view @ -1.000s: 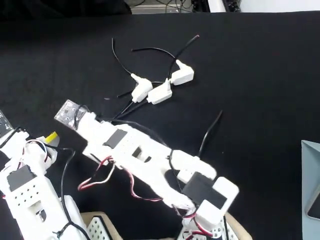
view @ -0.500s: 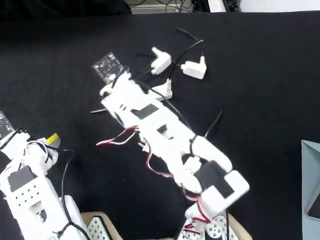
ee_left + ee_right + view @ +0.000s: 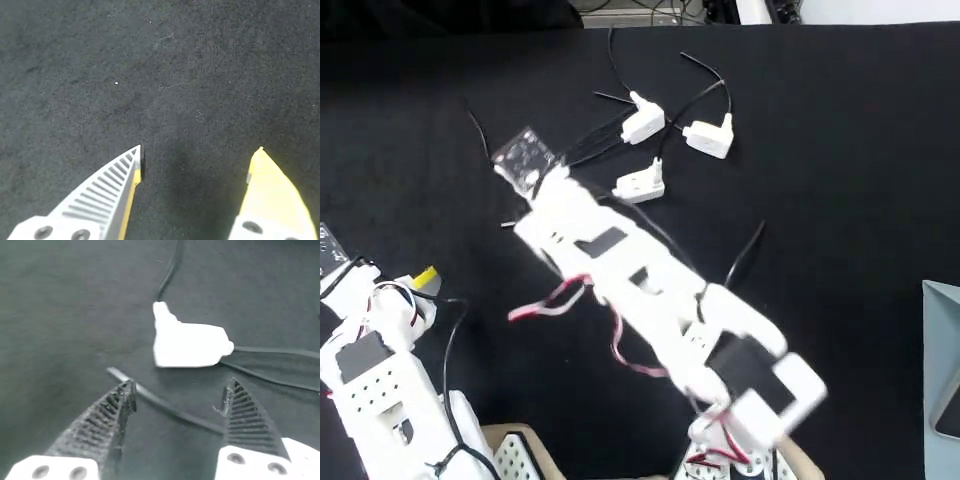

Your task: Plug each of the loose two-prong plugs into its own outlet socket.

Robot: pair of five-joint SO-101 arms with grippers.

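Observation:
Four white two-prong plugs lie on the black cloth toward the far side, each with a black cord: one plug (image 3: 642,122), a second plug, a third plug (image 3: 708,137) and a fourth plug (image 3: 640,185). My right arm (image 3: 620,260) stretches diagonally from the near right to beside them. The right gripper (image 3: 180,385) is open, a white plug (image 3: 190,345) lying just beyond its dark ridged fingertips and a black cord (image 3: 165,407) crossing between them. The left gripper (image 3: 200,150) stands open over bare cloth at the near left, its yellow finger (image 3: 423,275) showing from above.
A loose black cord (image 3: 745,255) lies right of the right arm. A pale blue-grey box (image 3: 945,370) sits at the right edge. Tan arm bases (image 3: 520,450) line the near edge. Red and white wires (image 3: 555,300) hang off the right arm.
The right arm swung from the left-middle toward the far side. The clustered plugs got spread out, two of them now farther back and to the right. The left arm kept still.

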